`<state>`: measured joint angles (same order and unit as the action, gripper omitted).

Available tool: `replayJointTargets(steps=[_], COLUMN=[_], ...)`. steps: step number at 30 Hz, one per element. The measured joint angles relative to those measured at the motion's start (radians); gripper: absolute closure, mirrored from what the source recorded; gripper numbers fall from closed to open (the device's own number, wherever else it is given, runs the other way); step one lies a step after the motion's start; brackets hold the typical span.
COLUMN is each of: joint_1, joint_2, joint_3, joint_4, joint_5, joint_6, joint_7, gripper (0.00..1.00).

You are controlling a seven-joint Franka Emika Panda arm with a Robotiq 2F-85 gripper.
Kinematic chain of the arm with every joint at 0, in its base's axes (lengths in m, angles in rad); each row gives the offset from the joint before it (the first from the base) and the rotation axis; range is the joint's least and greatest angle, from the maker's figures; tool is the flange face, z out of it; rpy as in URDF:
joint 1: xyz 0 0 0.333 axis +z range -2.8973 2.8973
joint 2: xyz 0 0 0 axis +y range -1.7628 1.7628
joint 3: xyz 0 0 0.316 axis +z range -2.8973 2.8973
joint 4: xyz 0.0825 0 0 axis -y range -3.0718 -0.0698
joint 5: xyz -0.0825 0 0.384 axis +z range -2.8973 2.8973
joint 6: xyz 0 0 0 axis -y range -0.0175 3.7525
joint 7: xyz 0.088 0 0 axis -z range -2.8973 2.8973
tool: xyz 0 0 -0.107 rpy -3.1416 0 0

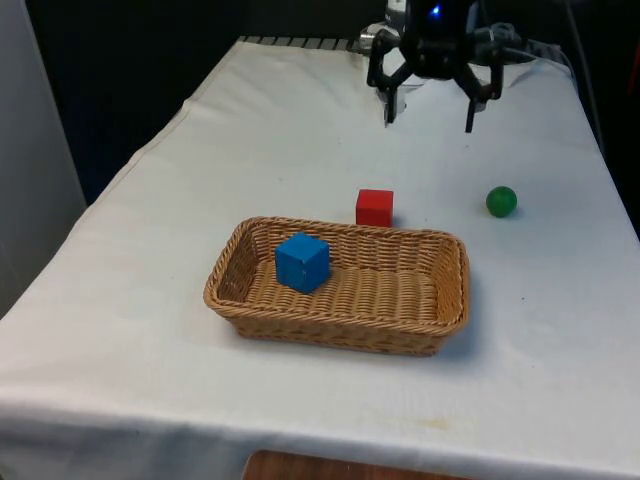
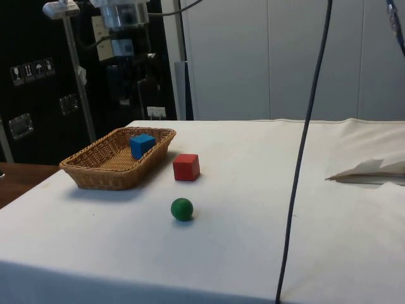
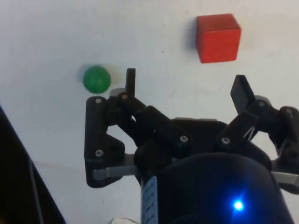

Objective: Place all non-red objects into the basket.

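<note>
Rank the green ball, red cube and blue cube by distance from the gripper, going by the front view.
From the gripper:
1. Red cube, just behind the basket.
2. Green ball, on the cloth at the front view's right.
3. Blue cube, inside the basket.

A blue cube [image 1: 302, 262] lies in a tan basket [image 1: 250, 307] of woven wicker, whose ribbed weave runs in even rows. A red cube [image 1: 375, 207] and a plain green ball [image 1: 501, 201] sit on the white cloth [image 1: 150, 250] over the table. The gripper [image 1: 429, 110] is black, and a dark cable [image 2: 304, 152] crosses the side view.
</note>
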<state>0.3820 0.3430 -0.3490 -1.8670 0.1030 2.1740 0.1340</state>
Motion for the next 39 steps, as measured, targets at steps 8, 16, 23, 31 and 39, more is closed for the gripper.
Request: replayJointTargets(steps=[8, 16, 23, 31, 39], joint_1=[0.001, 0.001, 0.001, 0.001, 0.001], joint_2=[-0.048, -0.095, -0.131, -0.181, -0.203], joint_3=[0.043, 0.082, 0.101, 0.137, 0.164], joint_4=[-0.06, -0.125, -0.192, -0.304, -0.372], joint_5=[-0.014, -0.015, -0.012, 0.01, 0.047], joint_6=[0.006, 0.017, 0.055, 0.133, 0.189], joint_7=[0.036, 0.061, 0.064, 0.065, 0.058], gripper=[0.0, 0.0, 0.0, 0.0, 0.0])
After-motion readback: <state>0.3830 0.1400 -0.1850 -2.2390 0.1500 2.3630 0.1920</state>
